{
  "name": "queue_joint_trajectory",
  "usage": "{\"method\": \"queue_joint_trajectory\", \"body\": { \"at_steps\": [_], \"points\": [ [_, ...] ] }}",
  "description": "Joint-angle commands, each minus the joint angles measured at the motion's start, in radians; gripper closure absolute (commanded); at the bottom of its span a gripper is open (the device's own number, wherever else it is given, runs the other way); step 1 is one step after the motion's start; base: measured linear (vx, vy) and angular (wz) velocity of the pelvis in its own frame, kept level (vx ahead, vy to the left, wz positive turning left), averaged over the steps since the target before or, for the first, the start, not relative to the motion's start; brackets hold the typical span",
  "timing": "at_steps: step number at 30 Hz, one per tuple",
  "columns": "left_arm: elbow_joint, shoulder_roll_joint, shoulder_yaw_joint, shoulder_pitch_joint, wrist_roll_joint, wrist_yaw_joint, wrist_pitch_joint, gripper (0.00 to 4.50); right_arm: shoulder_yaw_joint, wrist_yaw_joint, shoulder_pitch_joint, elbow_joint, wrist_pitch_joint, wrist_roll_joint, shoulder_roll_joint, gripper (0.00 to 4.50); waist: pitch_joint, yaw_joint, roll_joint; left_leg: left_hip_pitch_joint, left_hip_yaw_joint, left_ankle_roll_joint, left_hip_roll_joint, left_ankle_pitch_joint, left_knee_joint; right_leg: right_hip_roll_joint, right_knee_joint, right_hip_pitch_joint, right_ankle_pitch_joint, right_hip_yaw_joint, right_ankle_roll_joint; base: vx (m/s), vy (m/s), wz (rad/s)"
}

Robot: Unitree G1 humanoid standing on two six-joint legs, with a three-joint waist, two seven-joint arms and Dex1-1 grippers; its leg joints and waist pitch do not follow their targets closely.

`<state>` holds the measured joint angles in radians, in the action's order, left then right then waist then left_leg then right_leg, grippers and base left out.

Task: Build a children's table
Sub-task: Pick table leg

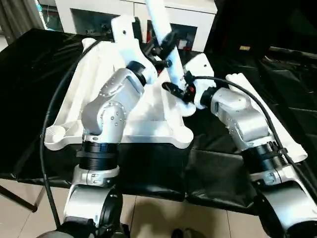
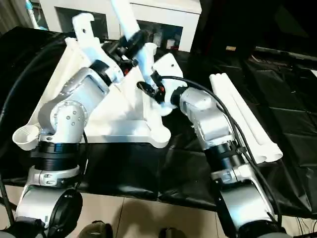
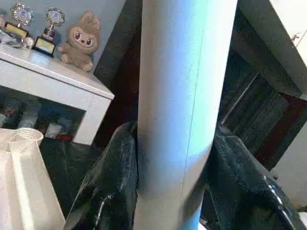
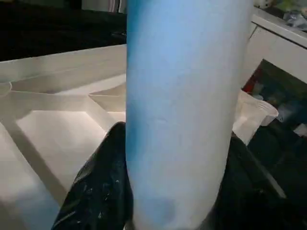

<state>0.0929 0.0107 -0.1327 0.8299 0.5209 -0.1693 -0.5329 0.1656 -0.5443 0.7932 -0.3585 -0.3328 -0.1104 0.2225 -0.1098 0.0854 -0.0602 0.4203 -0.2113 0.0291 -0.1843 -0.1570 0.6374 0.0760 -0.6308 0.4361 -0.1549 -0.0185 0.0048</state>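
The children's table top [image 1: 148, 121] lies underside up on a black-covered bench, its ribs and round corner sockets [image 2: 25, 136] showing. One white tapered leg [image 1: 161, 20] rises steeply over the top's far right part. My left gripper [image 1: 166, 47] is shut on the leg higher up, with a black finger [image 3: 120, 163] pressed on each side. Lower down my right gripper [image 1: 178, 89] is shut on the same leg [image 4: 187, 96]. The leg's lower end shows just below that gripper. More white legs [image 2: 242, 114] lie side by side on the bench to the right.
A white glass-door cabinet [image 1: 99, 15] stands behind the bench. A shelf with trophies and a plush toy [image 3: 81, 40] is off to one side. Black cables [image 1: 49, 129] hang along both arms. The bench's front edge runs just below the table top, with tiled floor beneath.
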Motion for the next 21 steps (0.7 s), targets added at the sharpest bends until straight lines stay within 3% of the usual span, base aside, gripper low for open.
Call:
{"method": "queue_joint_trajectory", "body": {
  "at_steps": [1,5,7,8,9,12,13,17,21],
  "points": [
    [0.017,0.000,-0.007,0.013,0.000,-0.001,-0.003,2.73,-0.038,-0.012,0.028,0.012,0.017,-0.030,-0.001,2.12,0.102,-0.006,0.000,-0.041,0.025,0.008,-0.034,-0.214,-0.077,0.045,0.070,-0.048,-0.218,0.023,-0.160,0.000,0.000,0.00],
    [0.017,-0.007,-0.006,0.012,0.006,-0.018,-0.005,2.75,-0.045,-0.030,0.028,0.022,0.009,-0.044,-0.002,1.73,0.102,-0.005,0.001,-0.043,0.026,0.009,-0.034,-0.219,-0.078,0.045,0.069,-0.048,-0.224,0.023,-0.159,0.000,0.000,0.00],
    [0.019,-0.028,0.005,0.011,0.012,-0.062,-0.011,2.75,-0.069,-0.089,0.026,0.054,-0.047,-0.115,-0.008,1.63,0.101,-0.006,0.000,-0.043,0.025,0.005,-0.033,-0.223,-0.078,0.044,0.071,-0.048,-0.224,0.023,-0.161,0.000,0.000,0.00],
    [0.019,-0.028,0.005,0.011,0.012,-0.062,-0.011,2.76,-0.069,-0.089,0.026,0.054,-0.047,-0.115,-0.008,1.54,0.102,-0.004,0.001,-0.044,0.025,0.001,-0.033,-0.225,-0.078,0.045,0.070,-0.048,-0.224,0.023,-0.161,0.000,0.000,0.00],
    [0.020,-0.062,0.018,0.010,0.021,-0.126,-0.026,2.76,-0.078,-0.180,0.024,0.102,-0.132,-0.192,0.013,1.50,0.101,-0.006,-0.001,-0.042,0.026,-0.006,-0.032,-0.216,-0.079,0.042,0.070,-0.051,-0.212,0.023,-0.164,0.000,0.000,0.00],
    [0.015,-0.111,0.038,0.008,0.041,-0.221,-0.053,2.76,-0.076,-0.283,0.019,0.138,-0.214,-0.251,0.059,1.48,0.101,0.001,0.004,-0.045,0.025,-0.006,-0.035,-0.191,-0.079,0.045,0.064,-0.049,-0.189,0.023,-0.179,0.000,0.000,0.00],
    [0.007,-0.144,0.039,0.011,0.070,-0.282,-0.087,2.76,-0.068,-0.356,0.016,0.150,-0.266,-0.280,0.104,1.48,0.101,0.002,0.006,-0.045,0.025,-0.003,-0.034,-0.195,-0.079,0.045,0.065,-0.051,-0.196,0.023,-0.185,0.000,0.000,0.00],
    [-0.007,-0.186,0.031,0.020,0.118,-0.351,-0.137,2.77,-0.064,-0.418,0.012,0.153,-0.309,-0.302,0.151,1.48,0.099,0.002,0.006,-0.044,0.026,0.009,-0.035,-0.203,-0.080,0.048,0.065,-0.051,-0.211,0.023,-0.194,0.000,0.000,0.00],
    [-0.029,-0.228,-0.036,0.045,0.262,-0.448,-0.244,2.77,-0.085,-0.482,0.000,0.171,-0.412,-0.374,0.198,1.48,0.099,0.004,0.005,-0.044,0.025,0.018,-0.033,-0.196,-0.077,0.049,0.062,-0.052,-0.214,0.023,-0.214,0.000,0.000,0.00]
  ]
}}
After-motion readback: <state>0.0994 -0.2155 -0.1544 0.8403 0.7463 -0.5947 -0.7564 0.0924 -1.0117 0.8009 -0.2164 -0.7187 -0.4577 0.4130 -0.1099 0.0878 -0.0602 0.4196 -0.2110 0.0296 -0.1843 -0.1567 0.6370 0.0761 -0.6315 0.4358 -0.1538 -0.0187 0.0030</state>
